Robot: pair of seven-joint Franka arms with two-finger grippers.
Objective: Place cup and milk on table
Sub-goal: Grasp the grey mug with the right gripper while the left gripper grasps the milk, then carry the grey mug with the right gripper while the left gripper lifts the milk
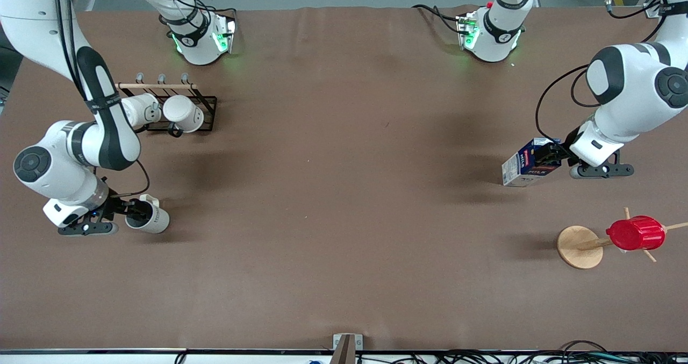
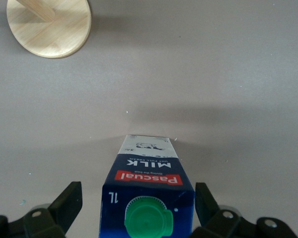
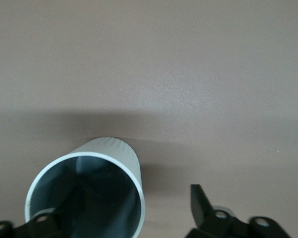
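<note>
Left gripper (image 1: 553, 158) at the left arm's end of the table (image 1: 344, 202), fingers (image 2: 64, 203) spread wide either side of the milk (image 1: 529, 164), not touching, carton upright on the table. Right gripper (image 1: 126, 209) at the right arm's end, one finger inside the cup (image 1: 149, 216), one outside, not closed on the rim; cup on the table

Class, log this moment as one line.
left tool open astride blue-white milk carton | right tool open at cream-white mug | items on matte brown table
</note>
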